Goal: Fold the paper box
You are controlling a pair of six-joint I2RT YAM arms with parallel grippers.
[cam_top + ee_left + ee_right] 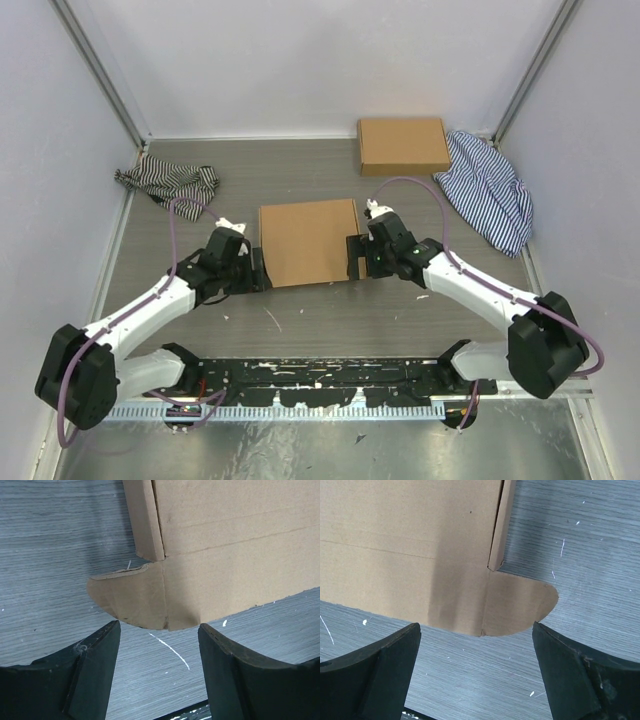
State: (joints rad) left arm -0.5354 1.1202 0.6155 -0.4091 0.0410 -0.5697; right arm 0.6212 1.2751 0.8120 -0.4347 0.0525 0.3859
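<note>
Paper box lay flat on table, centre of frame. Left pincer wide at its lower-left corner, right pincer wide at lower-right corner; neither gripped it

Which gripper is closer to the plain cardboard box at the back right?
Right. The right gripper sits at the paper box's right edge, in front of the plain cardboard box; the left gripper sits at the paper box's left edge, farther off.

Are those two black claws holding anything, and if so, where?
Nothing is held. The left claw and right claw both stand open at near corners of the paper box.
</note>
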